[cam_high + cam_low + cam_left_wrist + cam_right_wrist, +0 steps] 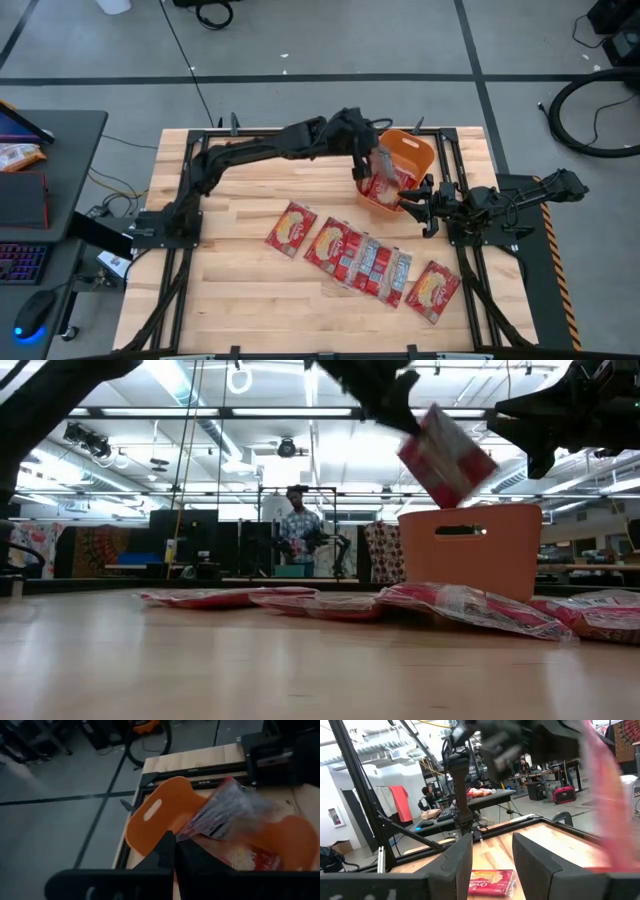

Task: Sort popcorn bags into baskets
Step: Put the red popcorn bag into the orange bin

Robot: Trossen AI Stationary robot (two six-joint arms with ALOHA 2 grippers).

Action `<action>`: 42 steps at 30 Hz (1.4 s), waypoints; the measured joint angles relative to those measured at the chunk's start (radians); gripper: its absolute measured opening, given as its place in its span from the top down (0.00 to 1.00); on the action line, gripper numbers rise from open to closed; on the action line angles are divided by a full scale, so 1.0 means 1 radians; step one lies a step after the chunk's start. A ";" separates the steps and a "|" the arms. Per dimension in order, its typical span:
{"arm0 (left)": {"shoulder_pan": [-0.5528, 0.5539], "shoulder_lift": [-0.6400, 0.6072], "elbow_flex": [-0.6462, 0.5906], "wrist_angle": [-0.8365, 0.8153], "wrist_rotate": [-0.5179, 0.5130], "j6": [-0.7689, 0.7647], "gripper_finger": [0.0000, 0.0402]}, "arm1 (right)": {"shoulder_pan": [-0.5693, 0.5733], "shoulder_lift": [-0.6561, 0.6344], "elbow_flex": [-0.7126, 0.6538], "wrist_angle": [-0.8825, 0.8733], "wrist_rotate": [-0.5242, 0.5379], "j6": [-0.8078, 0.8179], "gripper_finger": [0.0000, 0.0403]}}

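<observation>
**Packet held over the orange tub**

Left gripper [372,158] clamped on a red popcorn packet [446,457], hanging tilted above the orange tub [470,550] at the table's [240,290] far right. Fingertips hidden behind the packet from above; seen closed together in the left wrist view. More red inside the tub, partly covered. Right gripper [420,205] just beside the tub, fingers spread, holding nothing. Other packets [345,250] flat in a row nearer the front, overlapping, count unclear.

2 dark jointed arms [270,145], black fingers [532,857]
</observation>
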 joint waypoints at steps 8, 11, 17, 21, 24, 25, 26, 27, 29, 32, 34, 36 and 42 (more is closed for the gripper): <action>0.075 0.002 -0.231 0.413 0.088 0.002 0.99 | 0.000 0.000 0.000 0.000 0.000 0.000 0.64; 0.101 0.002 -0.295 0.607 0.089 0.002 0.99 | 0.000 0.000 0.000 0.000 0.000 0.000 0.64; 0.126 0.017 -0.324 0.813 0.096 -0.012 0.99 | 0.000 0.000 0.000 0.000 0.000 0.000 0.64; 0.119 0.064 -0.317 0.831 0.107 -0.026 0.99 | 0.000 0.001 0.000 0.001 0.000 0.000 0.64; 0.110 0.086 -0.293 0.806 0.103 -0.031 0.99 | 0.000 0.003 0.000 0.000 0.001 0.000 0.64; 0.108 0.088 -0.280 0.802 0.095 -0.031 0.99 | 0.000 0.003 0.000 0.001 0.001 0.000 0.64; 0.107 0.088 -0.266 0.778 0.092 -0.032 0.99 | 0.000 0.003 0.000 0.001 0.001 0.000 0.64; 0.107 0.090 -0.247 0.750 0.091 -0.035 0.99 | 0.000 0.003 0.000 0.000 0.001 0.000 0.64; 0.108 0.090 -0.212 0.668 0.090 -0.046 0.99 | 0.000 0.003 0.000 0.002 0.000 0.000 0.64; 0.106 0.092 -0.185 0.594 0.085 -0.050 1.00 | 0.000 0.003 0.000 0.002 0.000 0.000 0.64; 0.104 0.093 -0.162 0.536 0.085 -0.064 1.00 | 0.000 0.003 0.000 0.002 0.000 0.000 0.64; 0.097 0.093 -0.151 0.501 0.084 -0.083 1.00 | 0.000 0.003 0.000 0.002 0.000 0.000 0.64; 0.056 0.094 -0.151 0.350 0.101 -0.052 1.00 | 0.000 0.003 0.000 0.001 0.000 0.000 0.64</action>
